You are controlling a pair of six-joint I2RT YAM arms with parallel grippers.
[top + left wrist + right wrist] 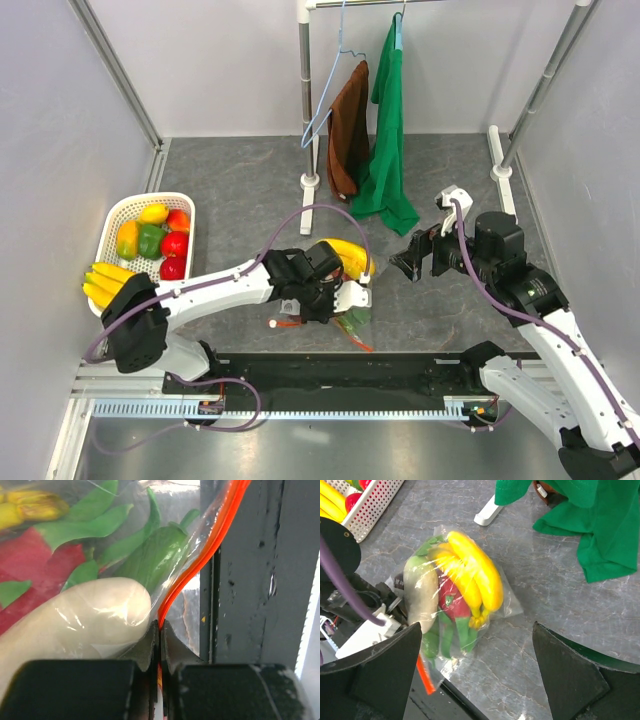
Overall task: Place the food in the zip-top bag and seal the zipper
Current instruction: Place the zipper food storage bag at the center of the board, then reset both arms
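The clear zip-top bag (509,605) lies on the grey table, filled with food: a yellow banana bunch (475,572), a whitish piece (420,592), a red piece (452,602) and green pieces (462,630). Its red-orange zipper (200,560) runs along the near edge of the bag. My left gripper (160,627) is shut on that strip, right beside the whitish piece (85,615). From above, the left gripper (300,312) sits at the bag's near-left side. My right gripper (420,255) hovers open to the right of the bag (352,315), its jaws wide and holding nothing.
A white basket (112,215) with more fruit stands at the left, a loose banana bunch (105,283) at its near edge. A clothes rack at the back holds a brown cloth (348,130), a green cloth (388,150) and a blue hanger (322,120). A black rail (320,375) runs along the near edge.
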